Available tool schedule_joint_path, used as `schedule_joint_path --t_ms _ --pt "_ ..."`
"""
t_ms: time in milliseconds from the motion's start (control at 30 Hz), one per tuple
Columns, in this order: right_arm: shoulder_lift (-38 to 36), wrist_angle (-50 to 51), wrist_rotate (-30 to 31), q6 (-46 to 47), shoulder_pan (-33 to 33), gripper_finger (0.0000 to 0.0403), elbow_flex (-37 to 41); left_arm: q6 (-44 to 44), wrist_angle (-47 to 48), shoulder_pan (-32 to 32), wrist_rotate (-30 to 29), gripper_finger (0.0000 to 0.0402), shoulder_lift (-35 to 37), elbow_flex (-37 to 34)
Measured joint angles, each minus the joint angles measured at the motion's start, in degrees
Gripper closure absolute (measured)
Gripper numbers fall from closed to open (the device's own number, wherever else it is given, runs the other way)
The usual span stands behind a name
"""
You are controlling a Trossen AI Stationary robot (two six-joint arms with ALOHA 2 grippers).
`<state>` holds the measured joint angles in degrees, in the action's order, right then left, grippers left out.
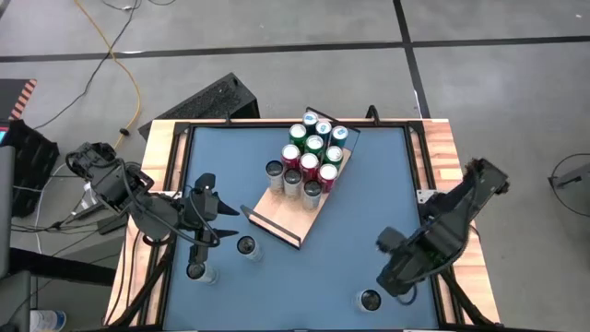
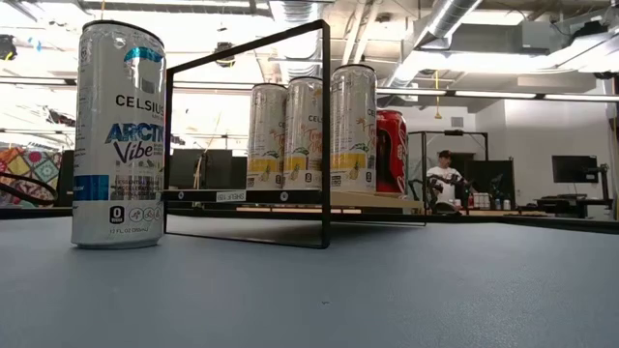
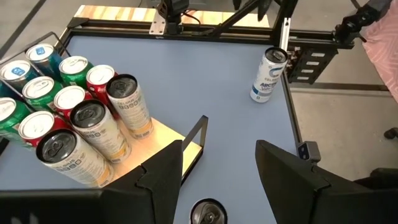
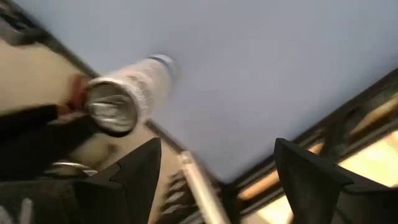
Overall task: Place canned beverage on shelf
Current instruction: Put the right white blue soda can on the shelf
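The shelf, a light-wood board with a black wire rail, lies slantwise at the table's middle. Several cans stand on its far end, and it also shows in the left wrist view. My left gripper is open and empty at the table's left. A loose can stands upright just ahead of its fingers. My right gripper is open and empty at the near right, beside a white can that stands upright.
A third loose can stands at the near left under my left arm. The white Arctic Vibe can stands close to the table's near edge. The shelf's near end is bare board. The table has a wooden rim.
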<state>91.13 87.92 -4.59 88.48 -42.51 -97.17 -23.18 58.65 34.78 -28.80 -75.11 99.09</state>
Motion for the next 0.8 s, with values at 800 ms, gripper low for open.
schedule_joint_path --t_ms 800 --pt "6.60 -12.48 1.83 7.01 -1.61 0.0107 -1.24 2.49 2.29 -0.02 -0.31 0.0214 0.00 0.00"
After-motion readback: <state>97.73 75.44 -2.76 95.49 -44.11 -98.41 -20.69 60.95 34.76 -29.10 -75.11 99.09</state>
